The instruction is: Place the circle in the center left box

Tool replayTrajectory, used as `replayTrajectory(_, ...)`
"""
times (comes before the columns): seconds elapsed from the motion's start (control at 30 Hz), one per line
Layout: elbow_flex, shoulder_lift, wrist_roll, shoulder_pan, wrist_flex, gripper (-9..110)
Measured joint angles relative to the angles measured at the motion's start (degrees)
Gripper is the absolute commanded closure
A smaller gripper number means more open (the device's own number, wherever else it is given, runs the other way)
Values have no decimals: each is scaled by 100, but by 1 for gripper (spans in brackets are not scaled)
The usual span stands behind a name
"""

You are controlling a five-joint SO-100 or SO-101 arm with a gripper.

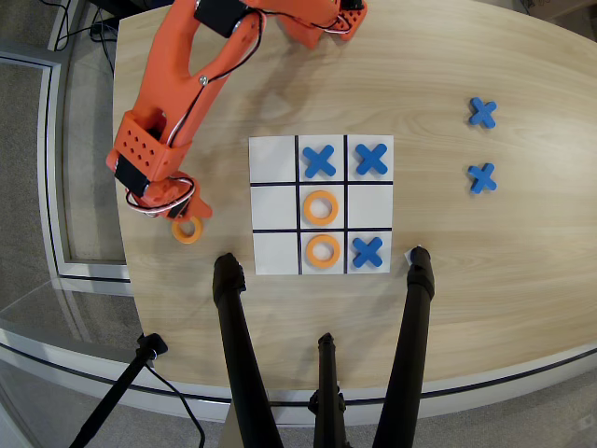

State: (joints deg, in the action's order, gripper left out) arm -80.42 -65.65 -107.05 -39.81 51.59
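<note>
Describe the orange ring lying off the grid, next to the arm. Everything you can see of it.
The circle is a small flat orange ring, plastic by its look, with a round hole showing the wood through it. It lies flat on the wooden table, left of the grid board in the overhead view, outside every cell. The orange arm's hand sits right over its upper edge, covering a little of it; whether the hand touches or grips it cannot be told. It looks the same as the two rings on the grid.

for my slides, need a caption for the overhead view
Orange arm's gripper over an orange ring left of the tic-tac-toe grid.
</note>
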Motion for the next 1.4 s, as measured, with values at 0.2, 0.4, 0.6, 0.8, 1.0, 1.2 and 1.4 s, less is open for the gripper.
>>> replayTrajectory(0.2,9,35,0,-79,0,73)
replayTrajectory(0.4,-79,35,0,-62,18,73)
replayTrajectory(0.6,-264,70,0,-9,18,73)
replayTrajectory(0.8,-343,132,9,88,18,73)
replayTrajectory(1.0,-316,281,70,132,-9,73)
replayTrajectory(1.2,-211,396,88,123,-9,73)
replayTrajectory(1.4,-53,527,88,70,-44,85)
